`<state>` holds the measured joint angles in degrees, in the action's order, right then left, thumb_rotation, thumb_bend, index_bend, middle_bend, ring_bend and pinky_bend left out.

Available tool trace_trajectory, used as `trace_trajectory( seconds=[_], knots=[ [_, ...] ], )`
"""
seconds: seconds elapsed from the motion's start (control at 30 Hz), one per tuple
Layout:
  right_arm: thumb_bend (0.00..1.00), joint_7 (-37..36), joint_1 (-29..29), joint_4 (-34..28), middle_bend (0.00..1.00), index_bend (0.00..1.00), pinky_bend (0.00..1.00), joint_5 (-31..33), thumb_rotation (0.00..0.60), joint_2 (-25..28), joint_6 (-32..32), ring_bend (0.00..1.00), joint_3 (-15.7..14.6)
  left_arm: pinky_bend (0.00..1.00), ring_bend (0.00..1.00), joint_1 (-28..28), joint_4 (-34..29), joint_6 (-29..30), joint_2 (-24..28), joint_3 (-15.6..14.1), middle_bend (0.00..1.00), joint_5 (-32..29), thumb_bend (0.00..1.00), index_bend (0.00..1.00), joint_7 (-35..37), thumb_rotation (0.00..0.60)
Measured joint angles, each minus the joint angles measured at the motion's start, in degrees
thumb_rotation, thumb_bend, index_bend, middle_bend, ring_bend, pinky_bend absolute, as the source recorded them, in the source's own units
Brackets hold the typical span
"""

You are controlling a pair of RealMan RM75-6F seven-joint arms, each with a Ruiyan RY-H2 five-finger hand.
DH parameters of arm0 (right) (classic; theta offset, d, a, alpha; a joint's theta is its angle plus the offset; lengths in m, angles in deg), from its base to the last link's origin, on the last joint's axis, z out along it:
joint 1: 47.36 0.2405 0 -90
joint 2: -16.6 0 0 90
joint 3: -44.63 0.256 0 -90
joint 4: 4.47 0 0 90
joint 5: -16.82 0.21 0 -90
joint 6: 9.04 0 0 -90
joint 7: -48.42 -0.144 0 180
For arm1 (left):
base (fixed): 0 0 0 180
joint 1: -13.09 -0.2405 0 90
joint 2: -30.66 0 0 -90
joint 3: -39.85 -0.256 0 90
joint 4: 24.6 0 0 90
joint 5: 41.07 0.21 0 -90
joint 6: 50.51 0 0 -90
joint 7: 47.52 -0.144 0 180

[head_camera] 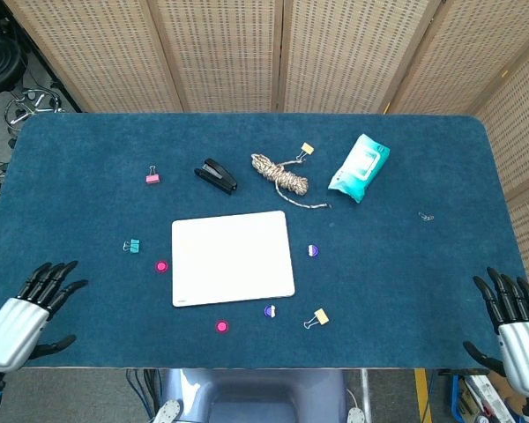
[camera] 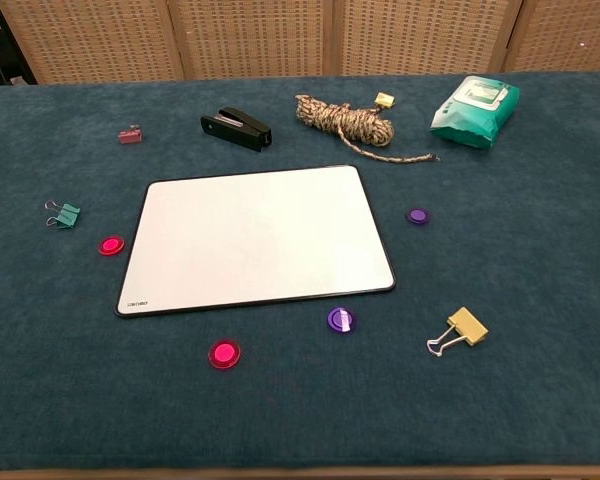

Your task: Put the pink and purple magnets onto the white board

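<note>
The board (head_camera: 233, 257) lies flat near the middle of the worktop (head_camera: 406, 291), its long axis running left to right across the robot's front. All four magnets rest on the cloth off the board, none touching it.

Magnet positions relative to the board:
- Pink magnet A (head_camera: 162, 266): just beside the left edge.
- Pink magnet B (head_camera: 222, 327): near the front edge, toward the front-left corner.
- Purple magnet A (head_camera: 270, 311): just beside the front edge, near the front-right corner.
- Purple magnet B (head_camera: 313, 251): near the right edge.

The left robot hand (head_camera: 28, 308) sits at the front-left corner of the worktop, fingers spread, holding nothing. The right robot hand (head_camera: 514, 322) sits at the front-right corner, fingers likewise spread and empty. Both stand well apart from the board.

Judged by position, the left robot hand is nearer: the pink magnets lie toward the board from it, with bare cloth between. The purple magnets suit the right robot hand, which has a longer reach.

Obstacles: a teal clip (head_camera: 131, 246) lies just beyond pink magnet A; a yellow clip (head_camera: 316, 318) lies just right of purple magnet A. The front worktop edge runs close behind pink magnet B, which limits room for an approach from that side.
</note>
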<state>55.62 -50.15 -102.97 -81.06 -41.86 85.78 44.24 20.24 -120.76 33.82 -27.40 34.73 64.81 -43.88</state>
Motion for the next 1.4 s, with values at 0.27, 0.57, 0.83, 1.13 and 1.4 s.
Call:
trace_trajectory(
  seconds=[0.27,0.57,0.83,1.13,1.4],
  knots=[
    [0.0,0.2,0.2,0.0,0.0,0.0,0.0,0.6,0.6,0.0,-0.9,0.0,0.1,0.0,0.0,6.4,-1.4,-11.0,-2.4,-1.0,0.0,2.7,0.25,0.37,-3.1,0.6],
    [0.0,1.2,0.7,-0.3,0.0,0.0,0.0,2.5,0.6,0.0,-2.6,0.0,0.4,0.0,0.0,13.1,-6.2,-25.3,-11.5,2.0,0.0,-0.7,0.34,0.41,-15.8,0.6],
    [0.0,0.7,0.9,-0.7,0.0,0.0,0.0,3.3,0.6,0.2,-3.0,0.0,0.7,0.0,0.0,17.6,-7.3,-33.4,-22.4,5.2,0.0,-9.0,0.34,0.41,-31.8,0.6],
    [0.0,0.2,1.1,-0.8,0.0,0.0,0.0,3.8,0.6,0.3,-3.7,0.0,0.7,0.0,0.0,20.6,-5.5,-35.5,-28.4,6.5,0.0,-15.2,0.28,0.36,-39.0,0.6],
    [0.0,0.0,1.2,-0.8,0.0,0.0,0.0,4.1,0.6,0.4,-3.8,0.0,0.8,0.0,0.0,21.7,-3.9,-35.5,-29.9,6.2,0.0,-17.9,0.26,0.34,-39.7,0.6]
  ],
)
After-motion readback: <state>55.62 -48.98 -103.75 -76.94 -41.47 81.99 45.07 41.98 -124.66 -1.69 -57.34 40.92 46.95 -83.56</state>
